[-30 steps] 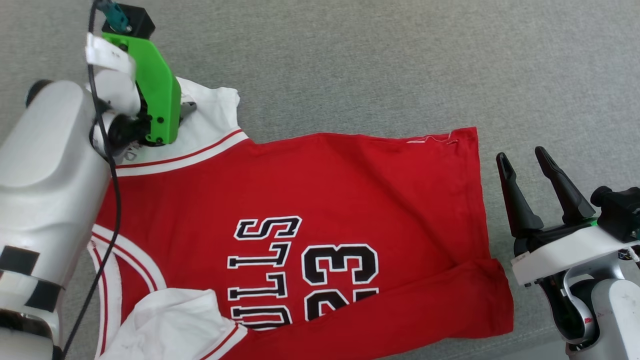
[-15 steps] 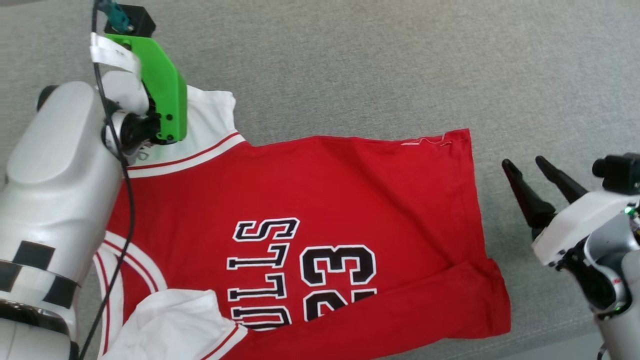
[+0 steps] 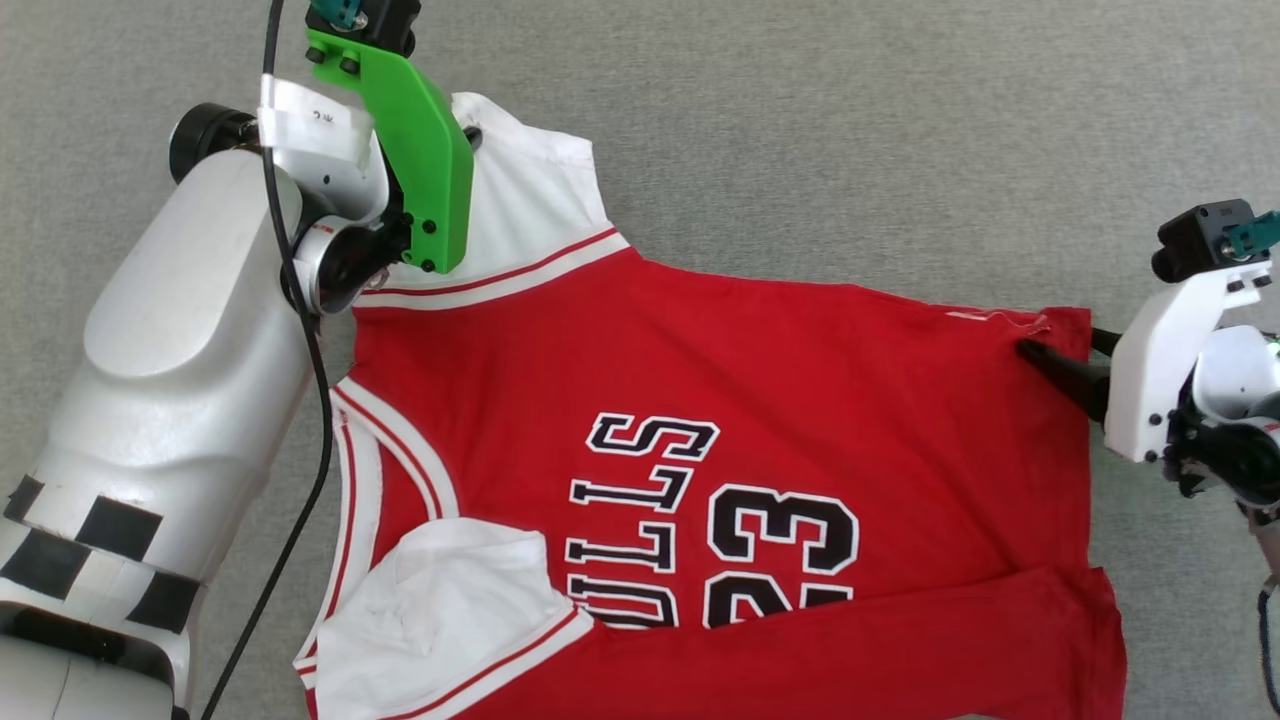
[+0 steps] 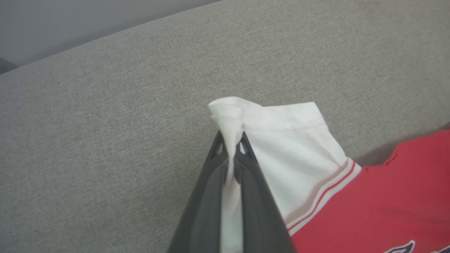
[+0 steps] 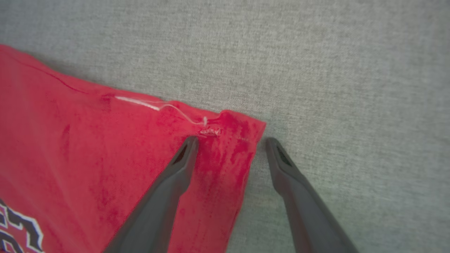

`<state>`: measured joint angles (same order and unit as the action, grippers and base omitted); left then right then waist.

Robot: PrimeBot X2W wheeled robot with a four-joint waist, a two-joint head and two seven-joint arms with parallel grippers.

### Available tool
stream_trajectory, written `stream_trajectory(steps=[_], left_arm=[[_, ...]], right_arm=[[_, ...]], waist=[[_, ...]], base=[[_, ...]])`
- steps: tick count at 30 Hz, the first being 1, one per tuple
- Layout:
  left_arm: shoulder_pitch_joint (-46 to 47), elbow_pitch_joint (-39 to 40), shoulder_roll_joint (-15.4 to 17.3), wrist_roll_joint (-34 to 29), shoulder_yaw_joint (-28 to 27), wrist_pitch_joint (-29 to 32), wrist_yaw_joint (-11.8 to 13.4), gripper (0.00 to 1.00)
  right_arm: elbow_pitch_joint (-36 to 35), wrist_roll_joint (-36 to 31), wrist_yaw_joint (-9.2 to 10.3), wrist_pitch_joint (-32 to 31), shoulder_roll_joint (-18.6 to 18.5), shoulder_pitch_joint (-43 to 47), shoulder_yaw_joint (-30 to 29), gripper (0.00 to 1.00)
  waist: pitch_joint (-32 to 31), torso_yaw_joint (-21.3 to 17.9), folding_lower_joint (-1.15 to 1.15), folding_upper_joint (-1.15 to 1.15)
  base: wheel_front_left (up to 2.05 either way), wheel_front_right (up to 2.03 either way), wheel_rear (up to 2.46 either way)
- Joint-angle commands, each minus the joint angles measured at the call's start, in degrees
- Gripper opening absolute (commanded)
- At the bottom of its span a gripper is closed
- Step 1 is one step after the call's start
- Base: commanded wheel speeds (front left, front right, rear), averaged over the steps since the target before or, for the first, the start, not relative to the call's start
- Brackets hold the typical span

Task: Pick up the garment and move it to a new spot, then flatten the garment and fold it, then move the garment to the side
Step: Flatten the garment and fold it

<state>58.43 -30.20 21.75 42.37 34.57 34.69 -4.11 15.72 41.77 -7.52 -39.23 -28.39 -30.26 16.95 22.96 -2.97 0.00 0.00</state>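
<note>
Head view has the soft bright red cloth garment [image 3: 760, 400], with white sleeve parts, thin red-and-white striped trim and black white-edged lettering [image 3: 720, 520], lying spread on a grey woven fabric surface [image 3: 850, 130] between the two arms. Left wrist view shows the left gripper [image 4: 230, 140] with its two long dark fingers pressed together on a bunched fold of the white sleeve [image 4: 288, 140]. The cloth is pinched between them and pokes out beyond the tips, and the sleeve's striped trim and the red body run off to that gripper's right. A bright green plastic bracket [image 3: 425, 170] on that wrist sits over the same sleeve in the head view, with a black cable [image 3: 320, 380] trailing along the pale forearm. Right wrist view shows the right gripper [image 5: 232, 139] spread wide at the garment's red hem corner [image 5: 242, 130]. One fingertip lies over the red cloth just beside a loose white thread [image 5: 158, 105], the other over the grey surface just past the cloth's edge, so the corner sits between the fingers, ungrasped
</note>
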Motion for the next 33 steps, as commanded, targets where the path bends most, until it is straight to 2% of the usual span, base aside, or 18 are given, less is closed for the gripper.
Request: stream_trajectory(steps=[1,4,5,6,7,11,20,26,33], left_arm=[[-1.23,0.73,0.13,0.45,-0.29,-0.62,0.15,0.0],[-2.34,1.94,0.38,1.05,-0.65,-1.06,0.37,0.0],[-2.78,2.3,0.53,1.21,-0.72,-1.2,0.42,0.0],[-3.13,2.54,0.67,1.33,-0.77,-1.27,0.47,0.0],[-3.59,2.76,0.77,1.57,-0.87,-1.35,0.52,0.0],[-5.12,3.18,0.81,2.47,-1.28,-2.06,0.62,0.0],[-9.76,3.4,1.18,4.09,-3.38,-7.78,0.89,0.0],[-17.17,7.83,2.88,5.76,-5.55,-12.02,2.2,0.0],[-32.88,18.0,6.2,5.78,-5.18,-15.17,6.07,0.0]], right_arm=[[1.6,1.04,0.03,-1.66,-0.28,-0.37,1.38,1.0],[4.66,2.84,0.03,-5.69,-0.41,0.06,4.67,1.0],[5.34,3.58,0.03,-6.79,-0.35,0.18,5.66,0.37],[5.74,3.97,0.03,-7.57,-0.43,0.2,6.52,0.15],[6.18,4.6,0.03,-8.38,-0.47,0.2,7.37,0.0],[6.57,6.51,0.03,-8.15,-1.43,-1.52,8.77,0.0],[3.23,7.1,0.03,0.78,-4.31,-4.66,5.35,0.0],[0.78,6.53,0.03,3.49,-5.36,1.0,2.64,0.0],[-2.72,4.19,0.03,7.35,-4.49,12.69,-0.55,0.0]], waist=[[0.96,1.56,0.0,0.0],[1.18,1.84,0.0,0.0],[1.15,1.86,0.0,0.0],[1.11,1.86,0.0,0.0],[0.93,1.85,0.0,0.0],[-0.22,1.83,0.0,0.0],[-6.27,2.67,0.0,0.0],[-10.84,3.7,0.0,0.0],[-14.59,4.37,0.0,0.0]], base=[[0.0,0.0,0.0],[0.0,0.0,0.0],[0.0,0.0,0.0],[0.0,0.0,0.0],[0.0,0.0,0.0],[0.0,0.0,0.0],[0.0,0.0,0.0],[0.0,0.0,0.0],[0.0,0.0,0.0]])
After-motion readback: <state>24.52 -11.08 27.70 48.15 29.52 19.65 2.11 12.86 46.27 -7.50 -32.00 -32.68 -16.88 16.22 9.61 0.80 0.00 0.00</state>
